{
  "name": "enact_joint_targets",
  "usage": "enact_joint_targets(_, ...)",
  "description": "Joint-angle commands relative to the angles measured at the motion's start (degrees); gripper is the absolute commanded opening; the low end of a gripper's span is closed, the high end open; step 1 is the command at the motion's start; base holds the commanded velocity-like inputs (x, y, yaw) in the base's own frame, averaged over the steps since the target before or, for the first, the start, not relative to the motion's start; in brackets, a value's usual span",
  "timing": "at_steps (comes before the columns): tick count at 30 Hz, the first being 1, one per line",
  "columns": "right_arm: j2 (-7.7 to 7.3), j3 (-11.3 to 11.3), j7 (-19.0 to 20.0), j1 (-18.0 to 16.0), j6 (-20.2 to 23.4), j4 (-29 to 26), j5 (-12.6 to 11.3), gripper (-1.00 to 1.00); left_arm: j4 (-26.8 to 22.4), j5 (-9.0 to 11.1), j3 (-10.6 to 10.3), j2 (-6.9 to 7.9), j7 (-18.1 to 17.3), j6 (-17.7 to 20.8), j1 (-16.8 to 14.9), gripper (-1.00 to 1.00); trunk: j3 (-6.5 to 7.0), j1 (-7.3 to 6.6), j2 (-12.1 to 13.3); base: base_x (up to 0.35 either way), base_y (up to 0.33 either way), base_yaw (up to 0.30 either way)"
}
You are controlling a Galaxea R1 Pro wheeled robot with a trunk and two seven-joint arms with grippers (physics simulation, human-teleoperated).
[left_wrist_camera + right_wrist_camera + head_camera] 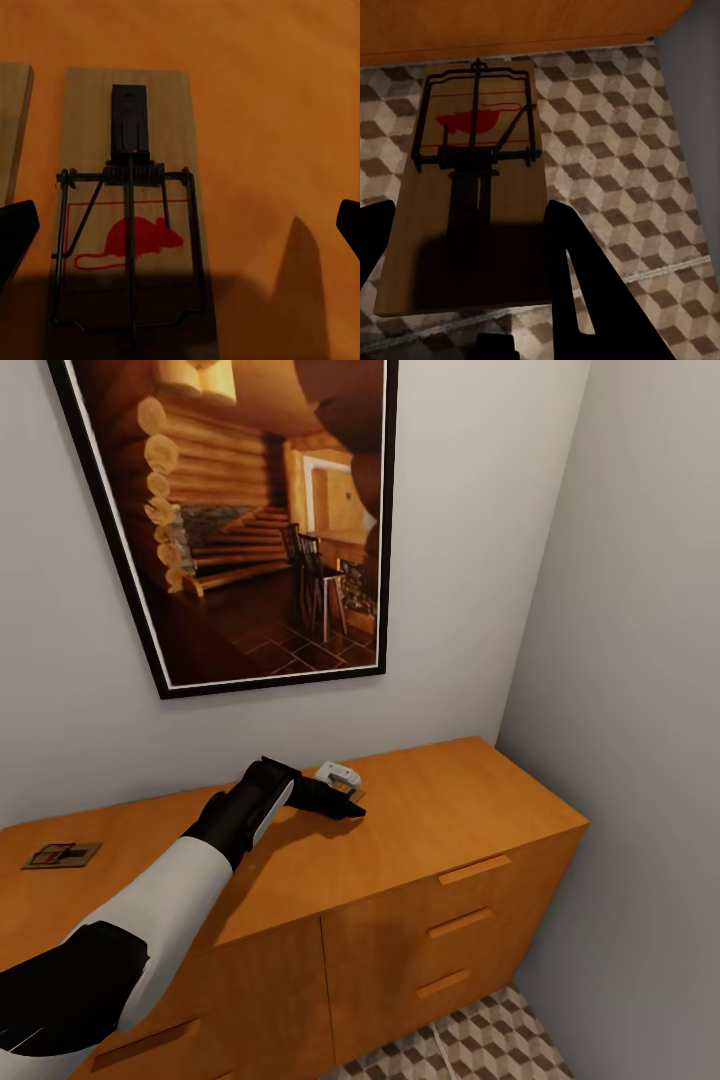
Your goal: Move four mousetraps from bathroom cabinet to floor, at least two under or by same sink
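My left gripper (345,807) reaches over the orange-brown cabinet (440,810) and stands open above its top. Between and below its dark fingertips (16,234) a mousetrap (131,225) lies flat on the wood, red mouse mark up. The edge of a second board (10,127) lies beside it. Another mousetrap (62,854) rests at the far left of the cabinet top. My right gripper (465,255) is shut on a mousetrap (472,187), holding it flat well above the cube-patterned bathroom floor (622,150), close to the cabinet.
A large framed picture (250,530) hangs on the wall behind the cabinet. A grey side wall (640,710) closes in on the cabinet's right end. Drawers with bar handles (473,869) face me, with a strip of tiled floor (480,1045) below.
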Motion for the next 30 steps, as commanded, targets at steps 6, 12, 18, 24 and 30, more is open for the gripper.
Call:
enact_joint_targets(6,0.02,-0.3,-0.1,0.0,-0.2,0.1,0.4,-1.00,1.3,-0.1,-0.1,0.01,-0.1,0.4,0.0,1.00,-0.07,0.00,0.0,0.000,0.000,0.000)
enact_joint_targets(12,0.00,-0.3,-0.1,0.0,-0.2,0.1,0.4,-1.00,1.4,-0.1,-0.1,0.01,-0.1,0.4,0.0,1.00,-0.07,0.00,0.0,0.000,0.000,0.000)
enact_joint_targets(18,0.02,-0.3,-0.1,0.0,-0.2,0.1,0.4,-1.00,1.5,-0.1,-0.1,0.01,-0.1,0.4,0.0,-1.00,-0.07,0.00,0.0,0.000,0.000,0.000)
enact_joint_targets(24,0.00,-0.3,-0.1,0.0,-0.2,0.1,0.4,-1.00,1.5,-0.1,-0.1,0.01,-0.1,0.4,0.0,-1.00,-0.07,0.00,0.0,0.000,0.000,0.000)
enact_joint_targets(30,0.01,-0.3,-0.1,0.0,-0.2,0.1,0.4,-1.00,1.7,-0.1,0.0,0.01,-0.1,0.4,0.0,-1.00,-0.07,0.00,0.0,0.000,0.000,0.000)
